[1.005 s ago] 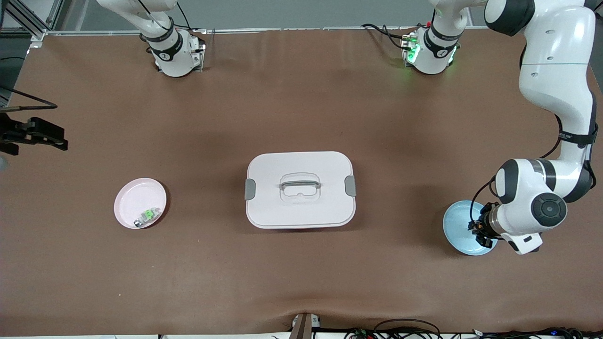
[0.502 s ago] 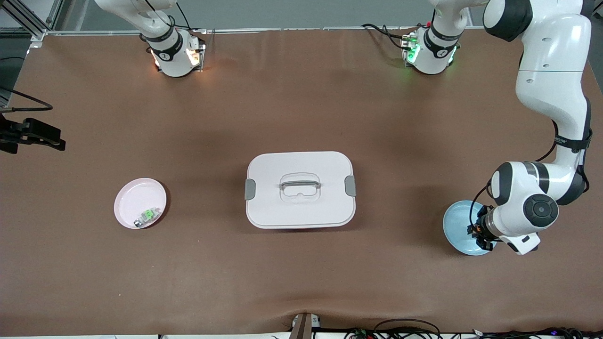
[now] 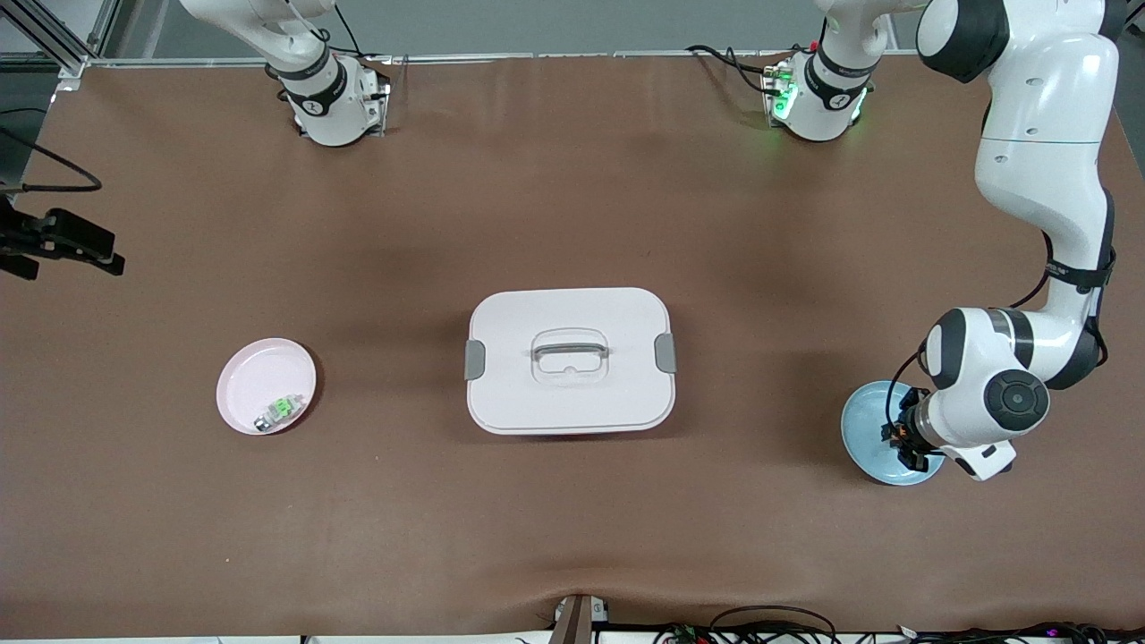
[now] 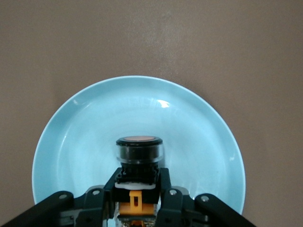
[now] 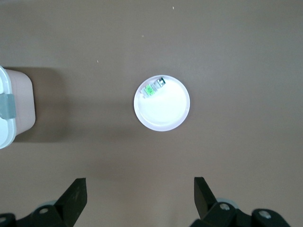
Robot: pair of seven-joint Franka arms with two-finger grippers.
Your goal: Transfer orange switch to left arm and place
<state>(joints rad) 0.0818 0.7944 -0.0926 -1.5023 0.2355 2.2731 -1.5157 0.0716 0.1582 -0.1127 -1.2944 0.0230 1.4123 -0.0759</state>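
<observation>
I have the left gripper (image 4: 137, 208) down over the blue plate (image 3: 863, 429), which sits toward the left arm's end of the table. Its fingers (image 4: 166, 198) are pinching the orange switch (image 4: 139, 156): in the left wrist view the black body is clamped between them, with the round orange cap facing out over the middle of the plate. I cannot tell whether the switch is touching the plate's surface. In the front view the left arm (image 3: 1042, 161) bends down from its base, and its wrist covers the edge of the plate toward that end of the table; the switch itself is hidden there.

The right gripper (image 5: 137, 203) is up in the air with its fingers (image 5: 75, 196) spread wide and nothing between them. Its wrist view looks straight down on the pink plate (image 5: 165, 113), which holds a small green-and-silver part (image 5: 154, 87) close to its rim. In the front view only a dark piece of that arm's end (image 3: 63, 241) shows at the edge of the picture, at the right arm's end of the table. That arm is moving.

The white box (image 3: 570, 360) with grey side clasps (image 3: 475, 360) and a clear top handle (image 3: 570, 351) stands in the middle of the brown table (image 3: 572, 197), between the two plates and well apart from both. One corner of it shows in the right wrist view.
</observation>
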